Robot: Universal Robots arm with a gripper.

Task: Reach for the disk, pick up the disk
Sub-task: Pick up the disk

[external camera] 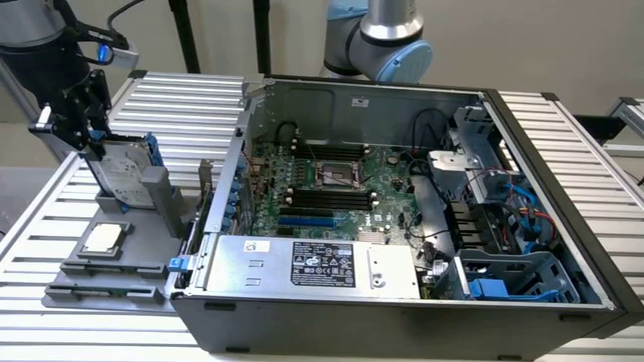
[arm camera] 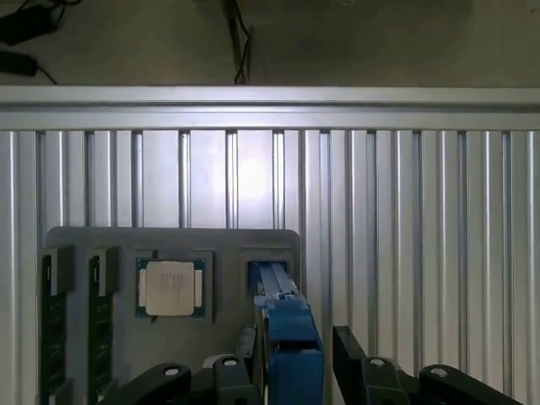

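Disk (external camera: 123, 172): silver-grey, with a white label and blue rails, standing on edge in the end slot of the grey tray (external camera: 101, 280). In the wrist view its blue rail (arm camera: 291, 359) rises from that slot of the tray (arm camera: 118, 243).

Gripper (external camera: 89, 136): black, directly above the disk's slot in the tray and low enough to overlap the top of the disk. In the wrist view the gripper (arm camera: 295, 337) straddles the blue rail.

Jaw state: partly open, one finger on either side of the disk.

Fingers (arm camera: 350, 359): this one stands apart from the rail with a visible gap. The other sits close against the rail, and contact cannot be confirmed.

Grip: not closed on the disk, which is seated in the tray.

Chip (external camera: 105, 237): small, square and silver, lying flat in the tray pocket next to the disk's slot (arm camera: 170, 288).

Memory sticks (arm camera: 52, 329): two, lying in the tray's slots beyond the chip, at the end away from the disk.

Computer case (external camera: 403, 320): open, with the board and cables exposed. It stands just beside the tray, on the exterior view's right of it.

Table (external camera: 181, 98): ribbed metal, under the tray and extending beyond it (arm camera: 405, 211).
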